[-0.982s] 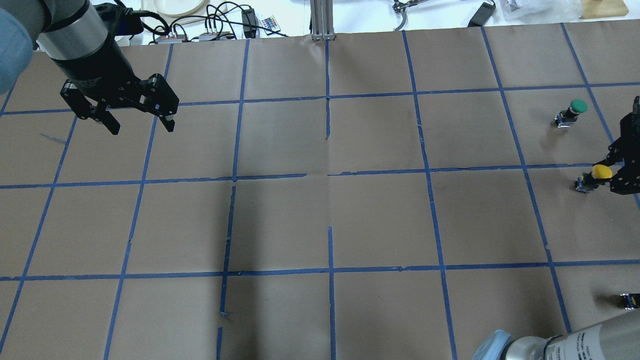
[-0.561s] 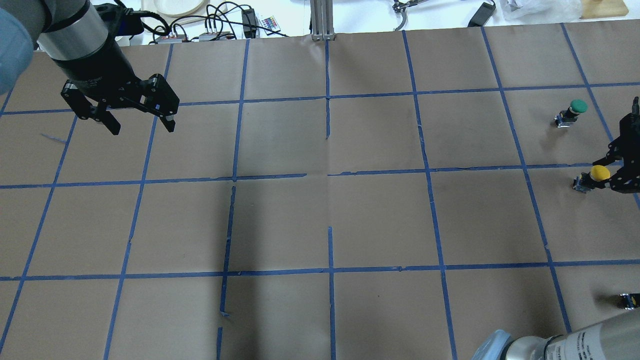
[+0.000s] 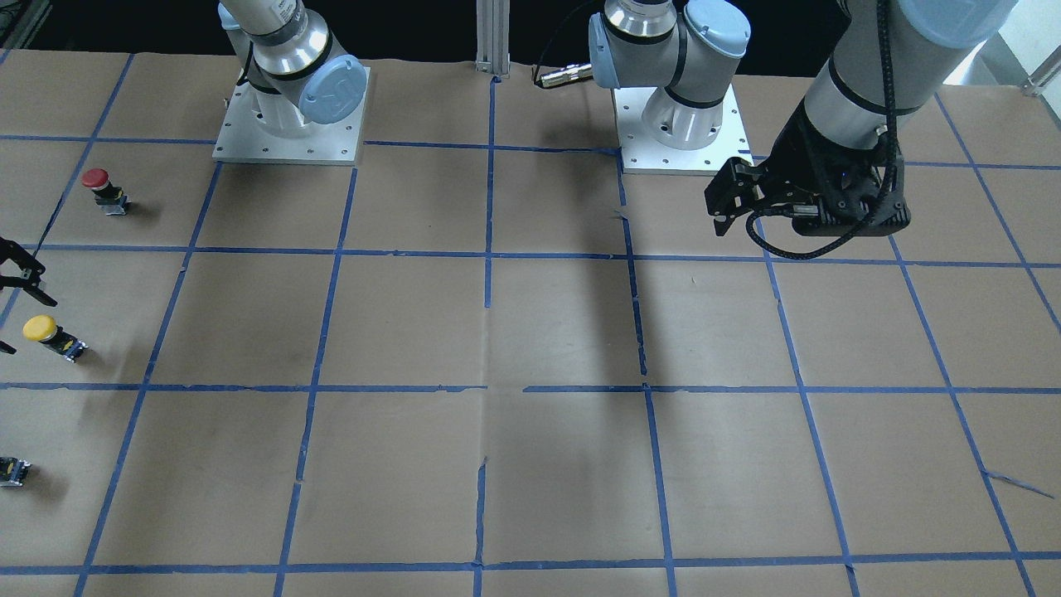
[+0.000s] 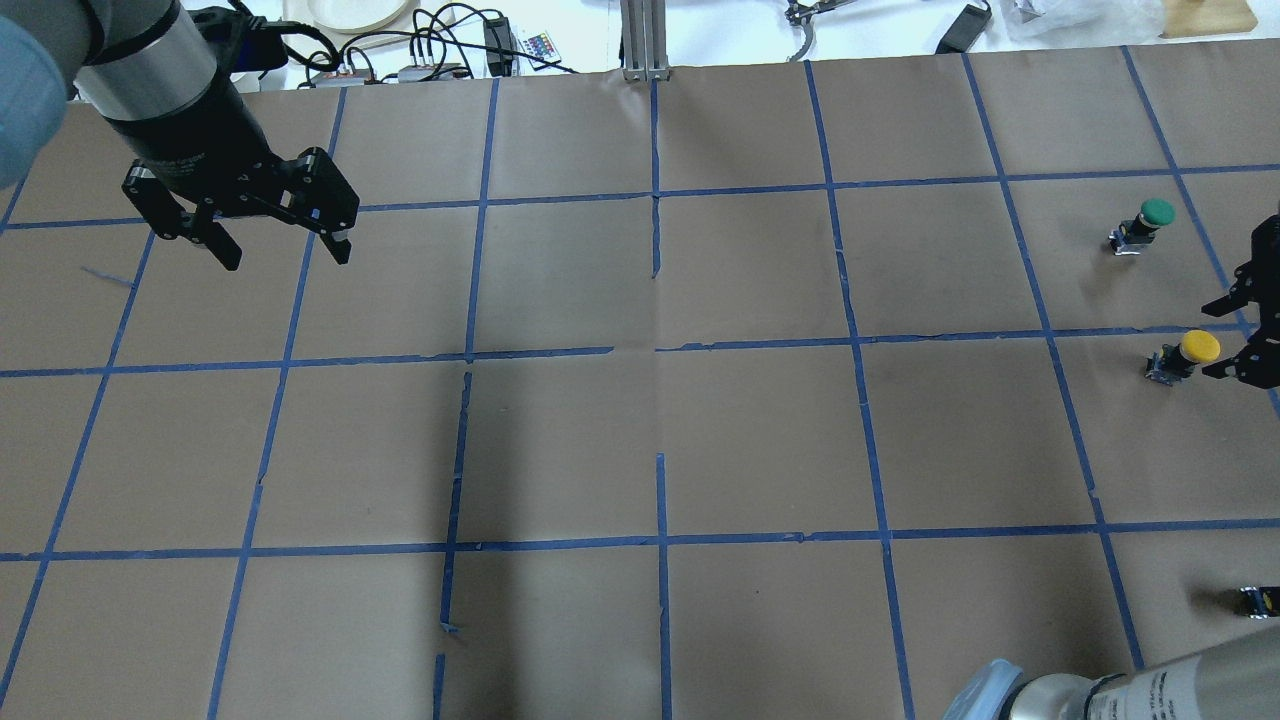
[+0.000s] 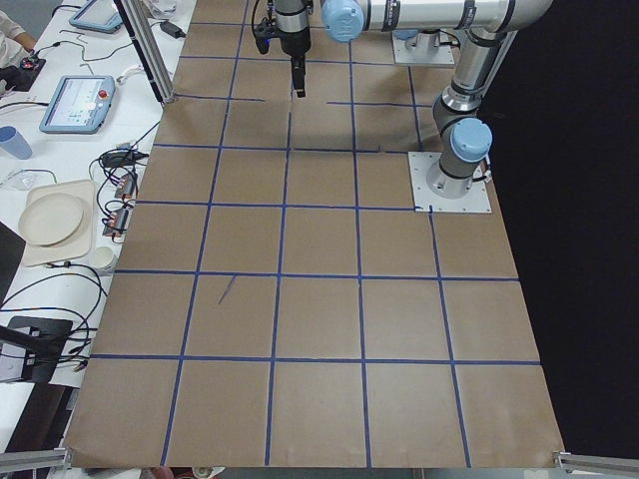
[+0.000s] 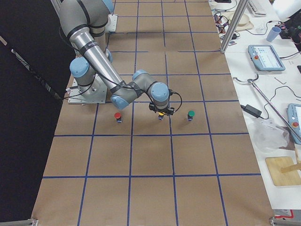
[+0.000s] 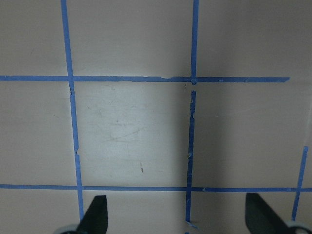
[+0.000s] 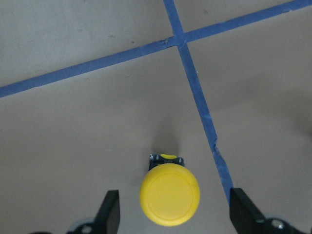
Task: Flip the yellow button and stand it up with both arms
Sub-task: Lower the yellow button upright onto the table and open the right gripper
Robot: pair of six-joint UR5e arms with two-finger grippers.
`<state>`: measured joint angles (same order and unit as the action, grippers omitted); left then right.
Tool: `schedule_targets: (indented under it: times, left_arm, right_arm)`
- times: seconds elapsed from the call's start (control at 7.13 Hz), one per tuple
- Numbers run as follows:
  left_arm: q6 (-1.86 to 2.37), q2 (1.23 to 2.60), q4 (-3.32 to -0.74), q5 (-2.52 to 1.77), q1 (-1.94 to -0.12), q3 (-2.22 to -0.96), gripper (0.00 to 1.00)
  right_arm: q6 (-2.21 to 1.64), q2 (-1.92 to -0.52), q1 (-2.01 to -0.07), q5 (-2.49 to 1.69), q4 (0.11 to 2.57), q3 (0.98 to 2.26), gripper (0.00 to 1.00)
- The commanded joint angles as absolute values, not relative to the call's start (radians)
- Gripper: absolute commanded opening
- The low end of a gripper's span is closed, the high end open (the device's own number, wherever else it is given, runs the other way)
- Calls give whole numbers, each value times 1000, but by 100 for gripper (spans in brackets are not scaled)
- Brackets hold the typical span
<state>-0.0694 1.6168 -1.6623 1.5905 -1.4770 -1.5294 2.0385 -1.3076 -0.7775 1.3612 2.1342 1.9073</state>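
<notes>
The yellow button (image 4: 1187, 352) stands by itself on the brown paper at the table's right edge, cap up. It also shows in the front view (image 3: 46, 331) and the right side view (image 6: 161, 114). My right gripper (image 4: 1224, 338) is open and hovers just over it. In the right wrist view the yellow cap (image 8: 169, 194) sits between the two spread fingertips (image 8: 110, 213) without touching them. My left gripper (image 4: 285, 254) is open and empty, high over the far left of the table, with only taped paper under it in the left wrist view (image 7: 176, 215).
A green-capped button (image 4: 1148, 218) stands beyond the yellow one. A red-capped button (image 3: 102, 187) stands nearer the robot base. Cables and a plate lie past the far table edge.
My right gripper's jaws have spread wider and the gripper has risen a little, off the yellow cap. The button stays standing where it was. The left arm has not moved.
</notes>
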Motion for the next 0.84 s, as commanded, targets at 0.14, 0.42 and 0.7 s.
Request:
schedule_targets:
  times: [0.14,0.42,0.7]
  left_arm:
    - [-69,1617,-1661,1591,-1476,-1528,100]
    - [-68,1617,-1663,1589,-1476,-1529,100]
    - [-67,1617,-1663,1589,-1476,-1528,100]
  right_arm:
    - [1721,-1451,-787,1373,2014,1908,87]
    - [1345,-1588,-822,1411,1888,1908,99]
    - [813,-1717,-963,1488,1780,1908,100]
